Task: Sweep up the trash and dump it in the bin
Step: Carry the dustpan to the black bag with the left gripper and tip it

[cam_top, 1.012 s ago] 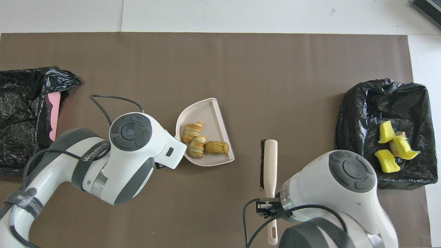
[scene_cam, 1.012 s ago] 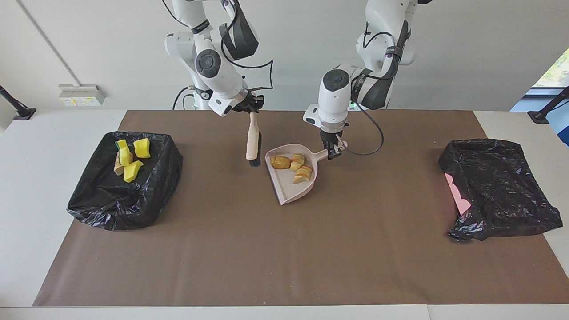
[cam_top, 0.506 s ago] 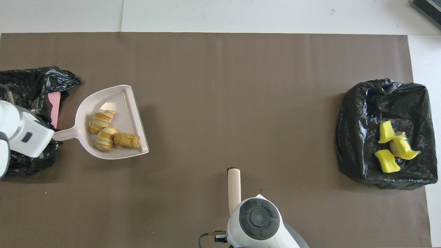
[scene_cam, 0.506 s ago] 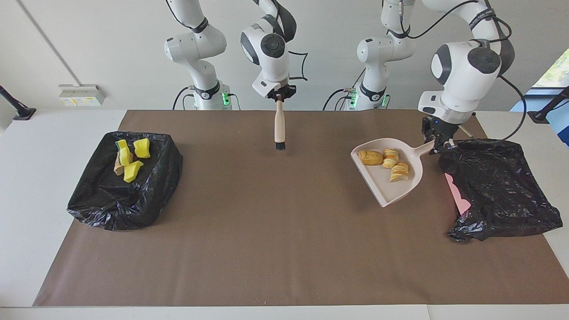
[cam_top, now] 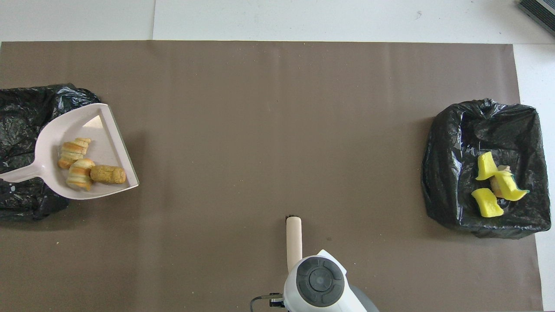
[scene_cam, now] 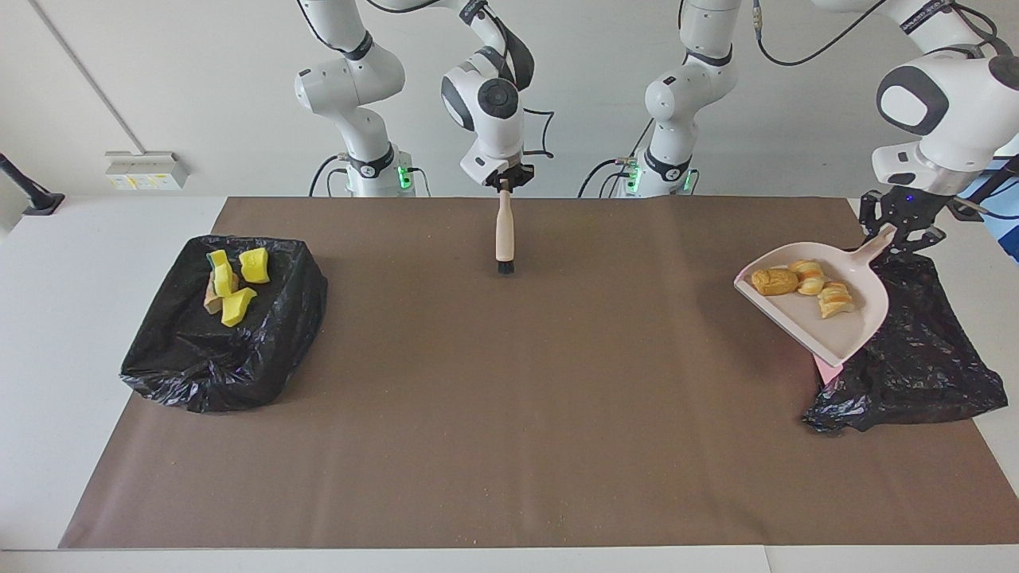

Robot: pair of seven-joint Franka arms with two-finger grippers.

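We see the left gripper [scene_cam: 903,225] clamped on the dustpan [scene_cam: 828,330], level over the bin [scene_cam: 915,358] so the bread pieces [scene_cam: 804,284] stay put; the right gripper [scene_cam: 506,180] grips the brush [scene_cam: 503,235]

hidden: dustpan [scene_cam: 828,318] covers part of bag [scene_cam: 915,358] | overhead: dustpan handle end cut off at edge
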